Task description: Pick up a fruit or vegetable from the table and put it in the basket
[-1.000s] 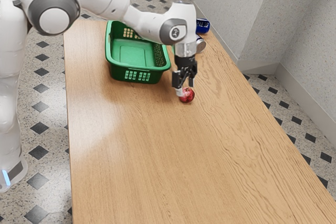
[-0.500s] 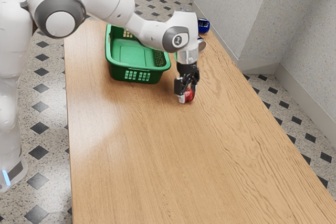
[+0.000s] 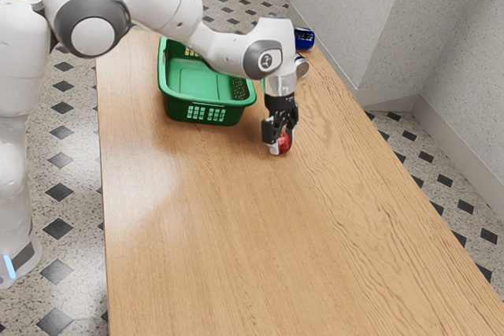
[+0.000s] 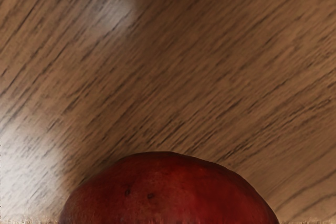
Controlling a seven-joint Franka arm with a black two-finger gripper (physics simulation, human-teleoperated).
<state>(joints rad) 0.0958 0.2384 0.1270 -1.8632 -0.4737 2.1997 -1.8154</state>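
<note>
While red fruit (image 3: 285,143) sits outside, green basket (image 3: 177,108) upright, inner floor visible

No text can be read: the white lettering on the blue cylindrical can (image 3: 304,38) at the far end of the brown wooden table (image 3: 197,234) is too small, as is the mark on the white robot arm's round grey-rimmed badge (image 3: 266,60).

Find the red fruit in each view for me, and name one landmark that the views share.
Exterior view: the red fruit is just right of the picture's middle, at the gripper's lower end, on the exterior view's right of the green basket.
Wrist view: the fruit looms large just under the hand, partly cut off by the picture's edge.
Shared landmark: the wood-grained tabletop.
</note>
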